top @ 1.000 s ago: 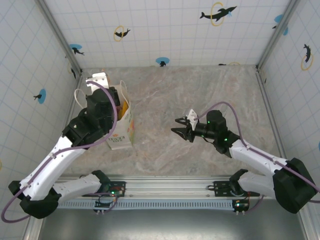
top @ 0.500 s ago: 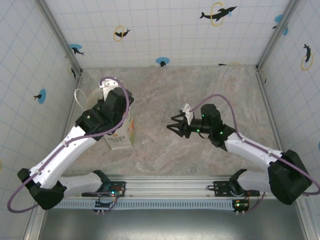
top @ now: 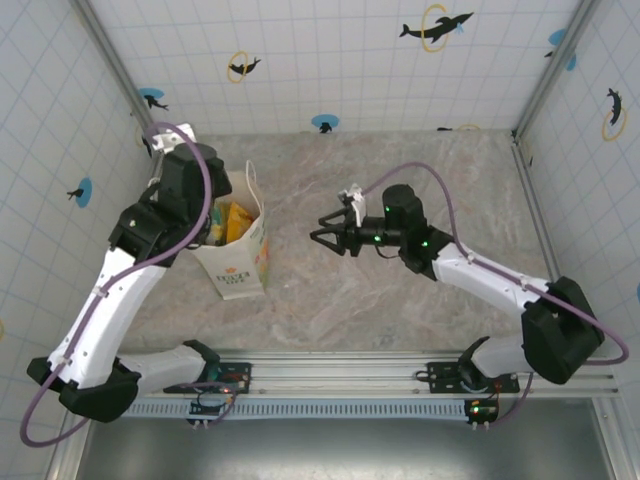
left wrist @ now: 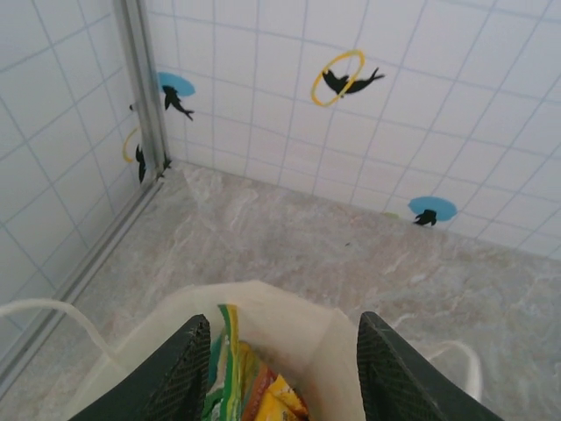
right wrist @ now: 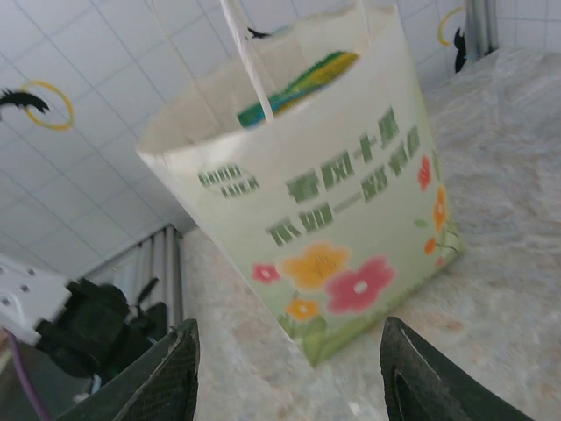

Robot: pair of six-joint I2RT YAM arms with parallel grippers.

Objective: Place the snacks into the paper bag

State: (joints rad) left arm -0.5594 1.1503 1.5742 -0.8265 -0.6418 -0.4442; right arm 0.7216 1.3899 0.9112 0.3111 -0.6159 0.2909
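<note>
Overhead, the paper bag (top: 238, 272) stands upright on the left side of the marble-patterned tabletop (top: 400, 300). Its mouth is open and the snacks (top: 232, 222) show inside as a jumble of yellow, orange and green packets. The left gripper (left wrist: 284, 317) hangs directly over that mouth, its two black fingers (left wrist: 188, 373) spread apart with nothing between them. From the left wrist camera, a green-and-yellow packet (left wrist: 226, 346) stands on edge against the bag's inner wall beside orange and yellow wrappers (left wrist: 276, 399). One thin loop handle (left wrist: 53, 309) curves off to the left of the bag. Across the table, the right gripper (top: 325, 235) points toward the bag from the right, well apart from it, jaws released and empty. The right wrist camera faces the bag's printed side, with green lettering and red, orange and yellow flowers (right wrist: 337, 276). There, the edge of a green-and-yellow packet peeks above the rim behind a white handle (right wrist: 250, 61). Tiled walls (top: 330, 50) with dolphin stickers (top: 435, 27) enclose the workspace.
</note>
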